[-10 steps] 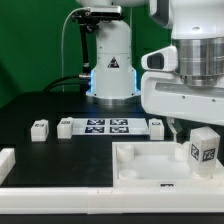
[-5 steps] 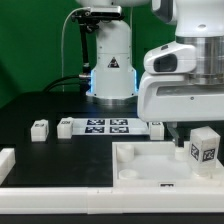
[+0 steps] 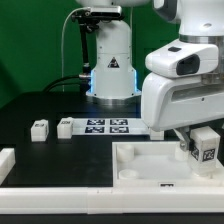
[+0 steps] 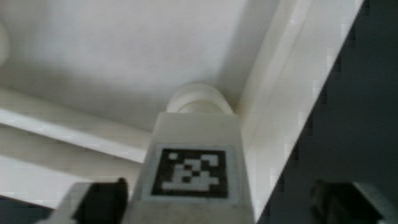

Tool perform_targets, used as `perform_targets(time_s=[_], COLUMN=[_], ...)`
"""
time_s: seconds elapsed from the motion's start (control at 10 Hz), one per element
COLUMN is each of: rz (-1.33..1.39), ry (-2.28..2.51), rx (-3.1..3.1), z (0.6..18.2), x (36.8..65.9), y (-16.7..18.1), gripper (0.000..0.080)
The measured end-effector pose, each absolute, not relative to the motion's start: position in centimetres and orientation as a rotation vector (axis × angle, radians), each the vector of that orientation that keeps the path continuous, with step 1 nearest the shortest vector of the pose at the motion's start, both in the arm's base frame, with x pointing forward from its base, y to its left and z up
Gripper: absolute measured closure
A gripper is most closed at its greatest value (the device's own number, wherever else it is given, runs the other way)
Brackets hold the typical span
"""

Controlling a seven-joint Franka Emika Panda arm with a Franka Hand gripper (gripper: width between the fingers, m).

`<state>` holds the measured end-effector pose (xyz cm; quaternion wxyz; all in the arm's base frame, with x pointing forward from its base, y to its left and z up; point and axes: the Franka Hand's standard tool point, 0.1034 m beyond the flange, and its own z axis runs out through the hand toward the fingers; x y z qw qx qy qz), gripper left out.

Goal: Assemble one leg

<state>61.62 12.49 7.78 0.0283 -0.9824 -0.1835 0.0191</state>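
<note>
The leg (image 3: 205, 146), a small white post with a square tag, stands upright at the tray-like piece's (image 3: 145, 168) near corner on the exterior view's right. In the wrist view the leg (image 4: 196, 160) runs down toward a round corner socket (image 4: 199, 98). My gripper (image 3: 200, 135) is over the leg's top, its dark fingers (image 4: 102, 200) on either side of it. One finger is close to the leg. A strip of background shows between the leg and the other finger, so the jaws stand open around it.
The marker board (image 3: 105, 126) lies at the table's middle, with small white parts beside it (image 3: 40, 128) (image 3: 66, 127) (image 3: 157, 125). Another white part (image 3: 6, 160) sits at the exterior view's left front. The arm's base (image 3: 110, 60) stands behind.
The hand has turned a good deal in place and now covers more of the picture. The leg has stayed in the same spot.
</note>
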Motion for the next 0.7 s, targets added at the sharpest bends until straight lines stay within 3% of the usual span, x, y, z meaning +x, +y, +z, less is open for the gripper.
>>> perform_targets(time_s=[0.1,0.2,0.7], rz=[0.059,0.059,0.012], ry=[-0.567,-0.566,-0.318], rx=[-3.033,-3.034,-3.054], z=[7.78,7.77,7.76], x=[61.64,61.63,61.88], y=[12.41,12.37,12.13], gripper=[0.0389,0.0506,0.0506])
